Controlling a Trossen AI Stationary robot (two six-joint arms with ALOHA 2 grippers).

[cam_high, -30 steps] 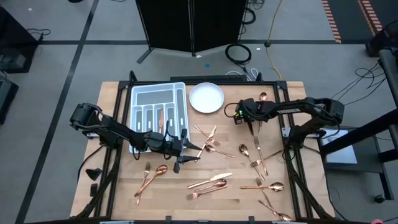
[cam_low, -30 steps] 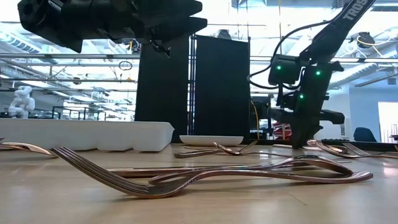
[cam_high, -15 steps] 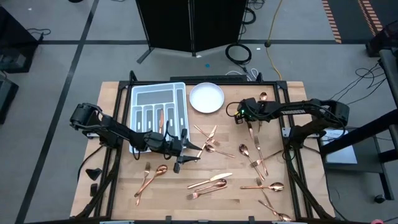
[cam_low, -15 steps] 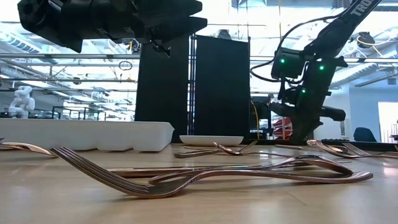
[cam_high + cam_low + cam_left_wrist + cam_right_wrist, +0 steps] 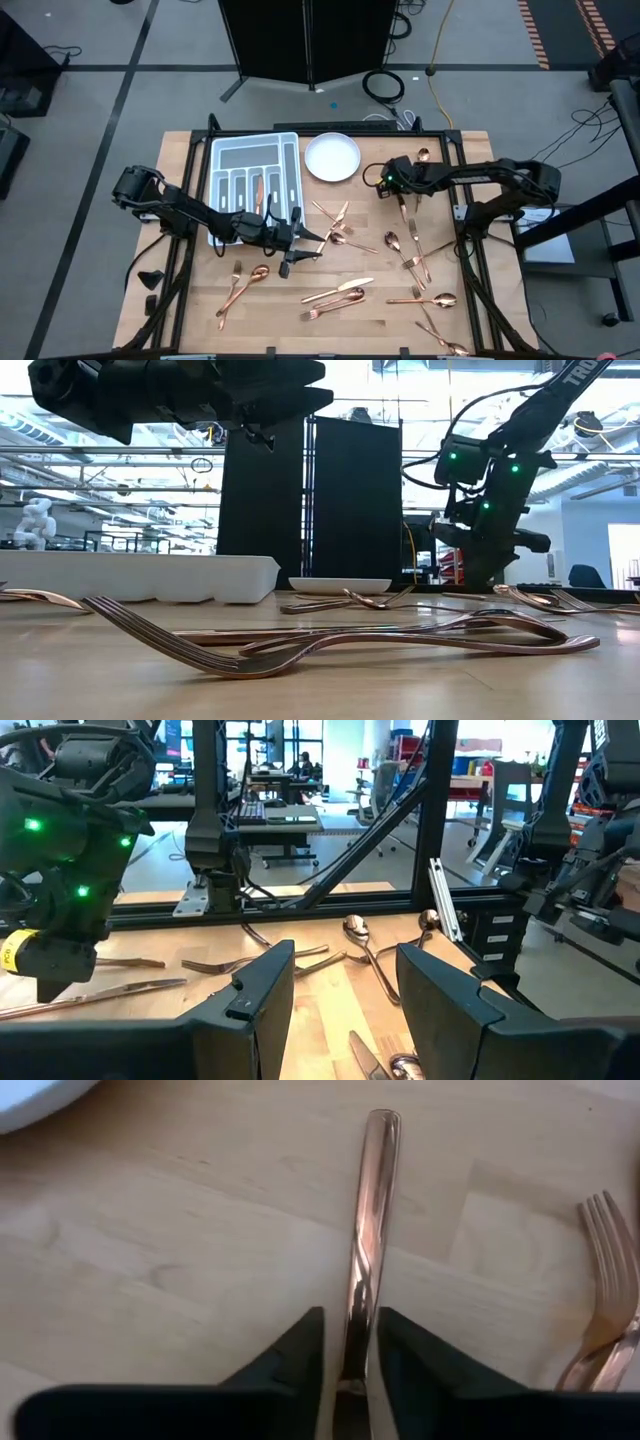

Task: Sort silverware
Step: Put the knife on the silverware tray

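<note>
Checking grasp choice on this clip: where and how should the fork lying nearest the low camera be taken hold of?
Probably at the fork's arched mid-handle, from straight above, fingers either side of the shaft. It lies flat on the table, but its curve lifts the handle off the wood there; the tines and the far end touch down. Other pieces lie close behind it.

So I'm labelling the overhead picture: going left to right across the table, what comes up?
Grey tray → left pincer → white plate → right pincer, shut on a piece of silverware.
</note>
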